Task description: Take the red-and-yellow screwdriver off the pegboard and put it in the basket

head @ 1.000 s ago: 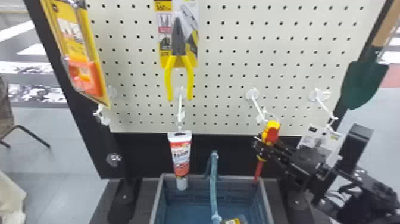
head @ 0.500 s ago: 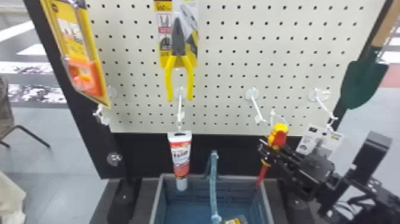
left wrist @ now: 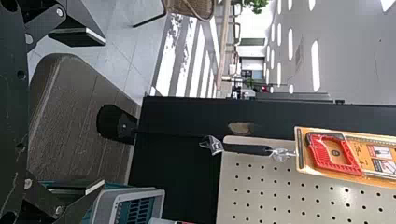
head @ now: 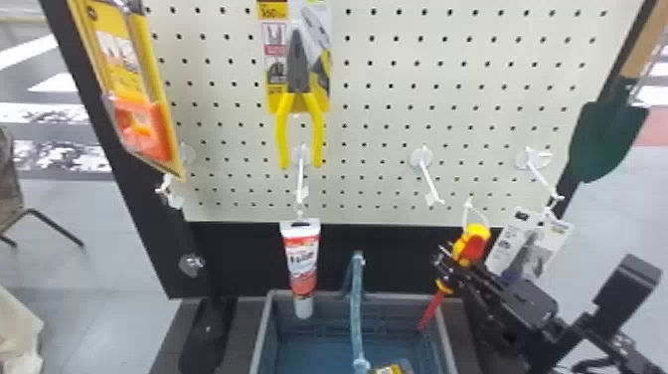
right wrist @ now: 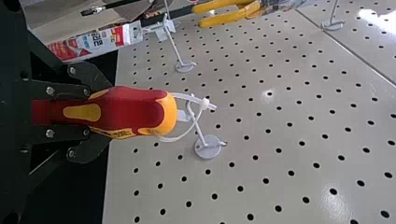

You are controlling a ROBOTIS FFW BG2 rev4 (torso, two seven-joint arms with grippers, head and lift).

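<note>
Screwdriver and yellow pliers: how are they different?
The screwdriver has a red-and-yellow handle and one long red shaft, while the pliers have two yellow handles and a dark nose. The screwdriver is in the right pincer, but the pliers hang with a card at the pegboard. The screwdriver's shaft points down at a slant; the pliers' nose points up. Both have yellow on their handles.

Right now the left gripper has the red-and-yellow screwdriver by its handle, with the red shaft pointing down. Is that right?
Not quite: the right gripper, not the left, has the red-and-yellow screwdriver by its handle, as the right wrist view shows. The red shaft does point down.
</note>
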